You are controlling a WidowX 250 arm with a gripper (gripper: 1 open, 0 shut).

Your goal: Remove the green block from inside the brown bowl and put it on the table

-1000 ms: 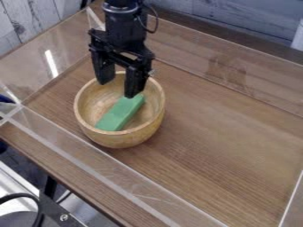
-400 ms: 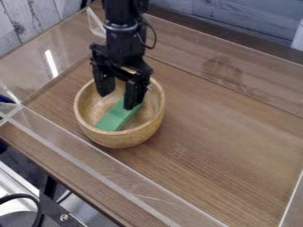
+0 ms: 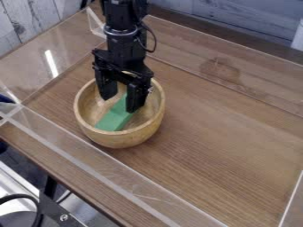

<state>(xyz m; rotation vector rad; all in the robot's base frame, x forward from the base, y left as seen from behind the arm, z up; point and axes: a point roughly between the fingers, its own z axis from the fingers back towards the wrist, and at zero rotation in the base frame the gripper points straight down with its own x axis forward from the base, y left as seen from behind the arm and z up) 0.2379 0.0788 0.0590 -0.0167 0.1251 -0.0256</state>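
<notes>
The brown bowl (image 3: 92,129) sits on the table (image 3: 213,133) at the left of centre. Inside it lies the green block (image 3: 115,119), slanting from lower left to upper right; its upper end is hidden behind my fingers. My black gripper (image 3: 122,104) points straight down into the bowl and is open, with one finger on each side of the block's upper part. Whether the fingers touch the block cannot be told.
Low clear acrylic walls (image 3: 71,151) run along the table's edges, close to the bowl's left and front. Bare wood-grain surface lies to the right of the bowl. A grey plank wall stands behind.
The gripper has sunk lower into the bowl, its open fingers now straddling the green block. Bowl and block have not moved.
</notes>
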